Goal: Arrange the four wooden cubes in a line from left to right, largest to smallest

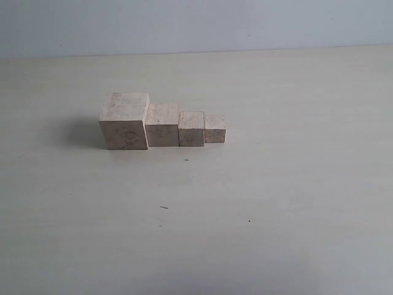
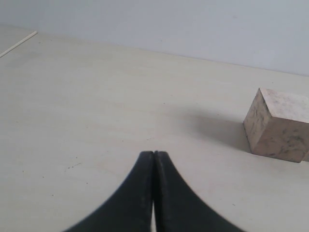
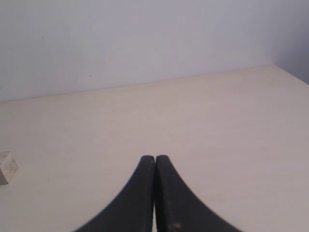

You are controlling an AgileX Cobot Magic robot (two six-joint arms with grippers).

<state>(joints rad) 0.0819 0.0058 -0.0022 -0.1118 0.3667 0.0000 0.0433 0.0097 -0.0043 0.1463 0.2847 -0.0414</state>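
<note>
Four pale wooden cubes stand touching in a row on the table in the exterior view: the largest cube [image 1: 124, 121] at the left, then the second cube [image 1: 162, 125], the third cube [image 1: 191, 128] and the smallest cube [image 1: 215, 129] at the right. No arm shows in that view. My left gripper [image 2: 154, 153] is shut and empty, well short of the largest cube [image 2: 278, 123]. My right gripper [image 3: 155, 157] is also shut with nothing in it; the smallest cube [image 3: 7, 167] peeks in at the frame's edge, far from it.
The pale table [image 1: 276, 203] spreads wide around the row, with a light wall [image 1: 196, 24] behind its far edge. A table corner [image 3: 275, 65] shows in the right wrist view, and a table edge [image 2: 18, 44] in the left wrist view.
</note>
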